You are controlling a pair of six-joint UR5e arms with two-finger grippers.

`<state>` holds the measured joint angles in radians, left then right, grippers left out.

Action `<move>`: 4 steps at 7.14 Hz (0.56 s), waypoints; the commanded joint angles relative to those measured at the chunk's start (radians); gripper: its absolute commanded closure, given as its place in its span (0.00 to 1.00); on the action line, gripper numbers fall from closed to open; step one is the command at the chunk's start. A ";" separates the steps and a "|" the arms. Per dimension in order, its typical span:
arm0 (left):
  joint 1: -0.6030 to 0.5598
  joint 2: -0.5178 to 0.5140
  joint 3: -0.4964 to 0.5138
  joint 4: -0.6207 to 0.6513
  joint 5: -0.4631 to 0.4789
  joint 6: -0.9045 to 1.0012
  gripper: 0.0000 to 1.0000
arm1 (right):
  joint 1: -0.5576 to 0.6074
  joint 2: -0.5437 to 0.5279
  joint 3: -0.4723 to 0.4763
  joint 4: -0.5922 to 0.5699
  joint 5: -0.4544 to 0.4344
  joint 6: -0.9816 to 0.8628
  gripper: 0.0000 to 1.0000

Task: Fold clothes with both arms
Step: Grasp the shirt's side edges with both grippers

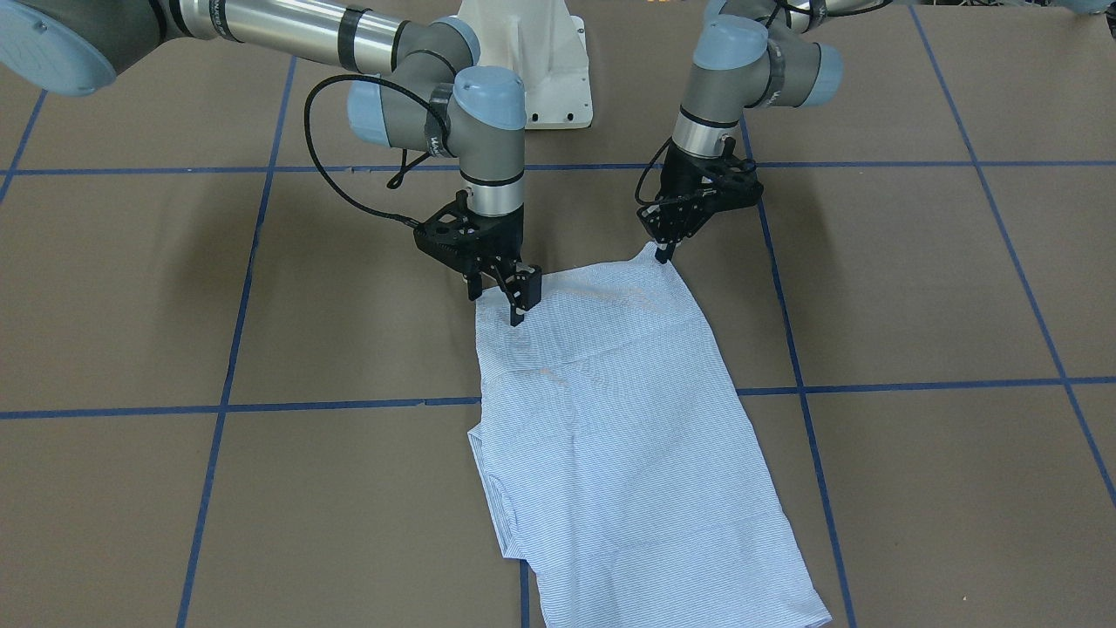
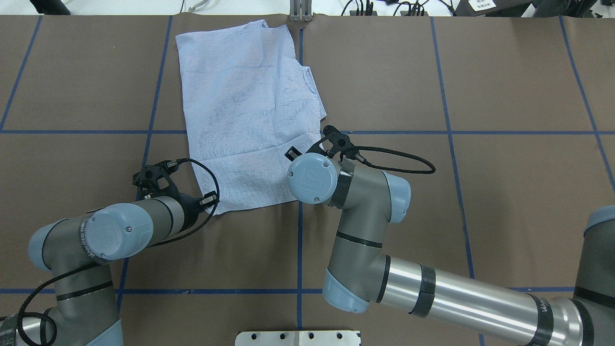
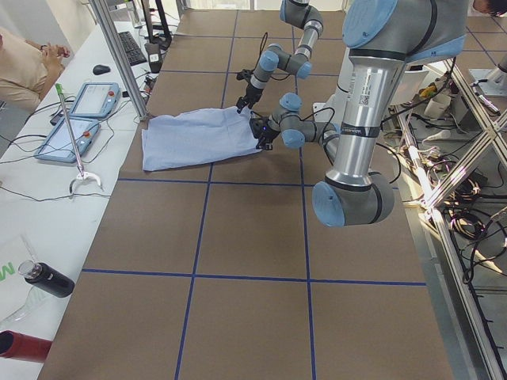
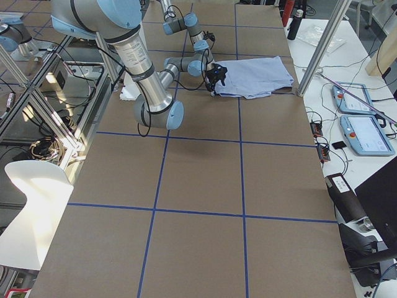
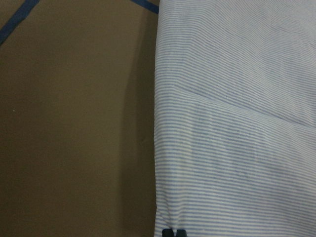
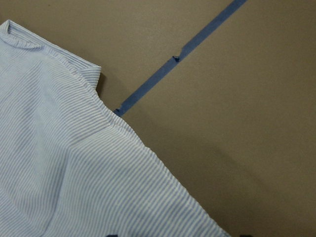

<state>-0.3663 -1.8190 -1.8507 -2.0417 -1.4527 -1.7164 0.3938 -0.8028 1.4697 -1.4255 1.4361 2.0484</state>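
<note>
The light blue-and-white striped shirt [image 1: 610,419] lies folded into a long rectangle on the brown table, reaching toward the table's far edge in the overhead view [image 2: 245,105]. My left gripper [image 1: 664,255] is shut on the shirt's near corner, and the cloth rises to a small peak there. Its fingertips [image 5: 168,232] meet on the striped edge. My right gripper [image 1: 499,301] stands open over the other near corner, with its fingers on either side of the shirt's edge [image 6: 148,163]. In the overhead view the right wrist [image 2: 312,179] hides that gripper.
Blue tape lines [image 1: 261,404] divide the brown table. The white pedestal base [image 1: 523,61] stands behind the arms. A side bench holds teach pendants [image 3: 87,101] and a black bottle [image 3: 47,279], with a person [image 3: 24,67] seated there. A metal post [image 3: 119,55] rises near the shirt's far end.
</note>
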 commanded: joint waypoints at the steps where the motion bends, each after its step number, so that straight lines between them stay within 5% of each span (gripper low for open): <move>1: 0.000 0.000 0.001 0.000 0.000 0.001 1.00 | -0.001 0.028 -0.044 0.005 -0.003 0.001 0.13; 4: 0.000 -0.005 0.001 0.000 0.000 0.001 1.00 | -0.001 0.043 -0.074 0.005 -0.003 0.003 0.15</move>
<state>-0.3662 -1.8229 -1.8500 -2.0417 -1.4527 -1.7150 0.3928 -0.7622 1.4042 -1.4205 1.4328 2.0497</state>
